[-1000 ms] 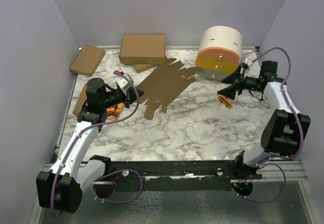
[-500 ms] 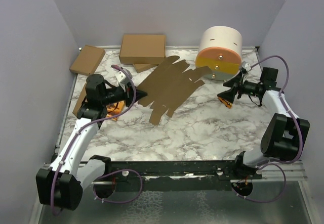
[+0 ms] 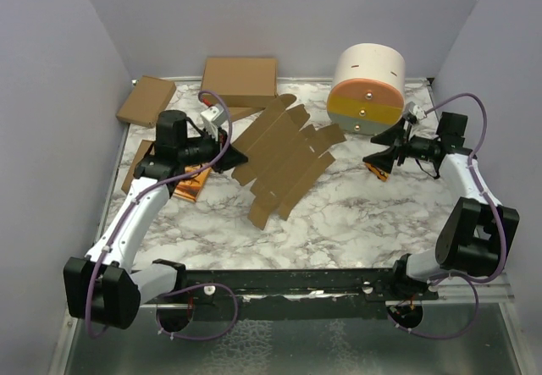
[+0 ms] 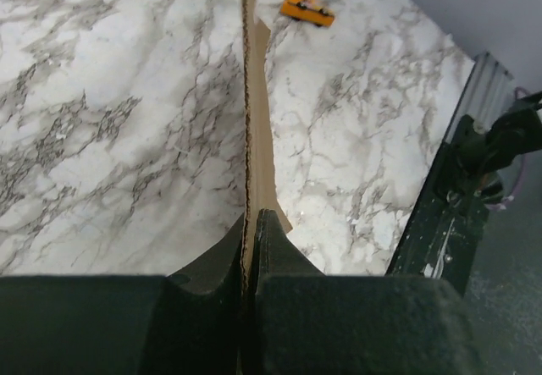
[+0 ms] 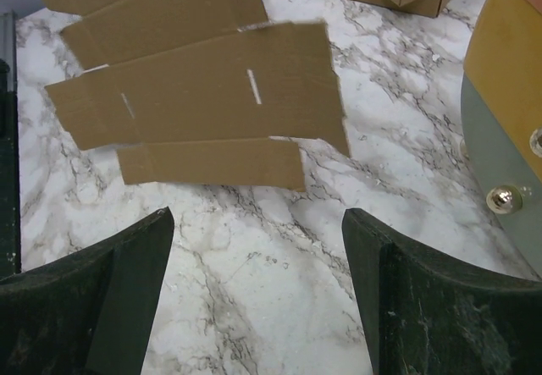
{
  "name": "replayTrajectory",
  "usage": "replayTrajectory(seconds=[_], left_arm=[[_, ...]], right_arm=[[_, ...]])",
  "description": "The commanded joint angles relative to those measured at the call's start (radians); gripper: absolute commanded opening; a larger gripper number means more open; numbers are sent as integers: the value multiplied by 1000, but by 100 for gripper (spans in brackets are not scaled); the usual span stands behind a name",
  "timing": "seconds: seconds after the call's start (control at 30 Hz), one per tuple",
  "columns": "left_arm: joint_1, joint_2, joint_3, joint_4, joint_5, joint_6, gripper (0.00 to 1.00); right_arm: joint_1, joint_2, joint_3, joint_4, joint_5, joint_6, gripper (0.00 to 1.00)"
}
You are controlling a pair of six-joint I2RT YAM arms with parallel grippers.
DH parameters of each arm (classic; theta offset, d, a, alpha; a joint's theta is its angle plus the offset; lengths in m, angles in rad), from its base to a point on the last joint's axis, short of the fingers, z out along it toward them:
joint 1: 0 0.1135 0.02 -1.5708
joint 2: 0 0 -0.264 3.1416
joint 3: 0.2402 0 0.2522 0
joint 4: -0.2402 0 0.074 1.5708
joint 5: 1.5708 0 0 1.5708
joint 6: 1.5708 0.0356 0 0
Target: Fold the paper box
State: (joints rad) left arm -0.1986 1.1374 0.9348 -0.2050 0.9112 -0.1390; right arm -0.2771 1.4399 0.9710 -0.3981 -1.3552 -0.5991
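Observation:
The paper box [image 3: 284, 159] is a flat brown die-cut sheet with flaps and slots, held tilted over the middle of the table. My left gripper [image 3: 227, 153] is shut on its left edge. In the left wrist view the sheet [image 4: 254, 129] runs edge-on away from the closed gripper [image 4: 251, 218]. My right gripper [image 3: 377, 157] stands open to the right of the sheet, apart from it, pointing left. In the right wrist view the sheet [image 5: 203, 104] lies beyond the gripper [image 5: 258, 223], with only marble between the fingers.
A round white, orange and grey container [image 3: 366, 87] stands at the back right. A larger brown carton [image 3: 239, 81] and a smaller one [image 3: 146, 100] sit at the back left. An orange booklet [image 3: 190, 184] lies under the left arm. A small orange item [image 3: 377, 172] lies below the right gripper.
The left gripper has turned nearly in place, turning the sheet so its free end reaches nearer the front. The right gripper drew slightly right, then held still and open.

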Motion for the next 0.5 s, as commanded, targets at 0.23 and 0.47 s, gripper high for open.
replayTrajectory(seconds=[0.23, 0.47], left_arm=[[-225, 146, 183, -383, -578, 270, 0], [-310, 155, 261, -438, -705, 304, 0]], right_arm=[[-4, 12, -40, 53, -89, 25, 80], [32, -7, -145, 241, -17, 93, 79]])
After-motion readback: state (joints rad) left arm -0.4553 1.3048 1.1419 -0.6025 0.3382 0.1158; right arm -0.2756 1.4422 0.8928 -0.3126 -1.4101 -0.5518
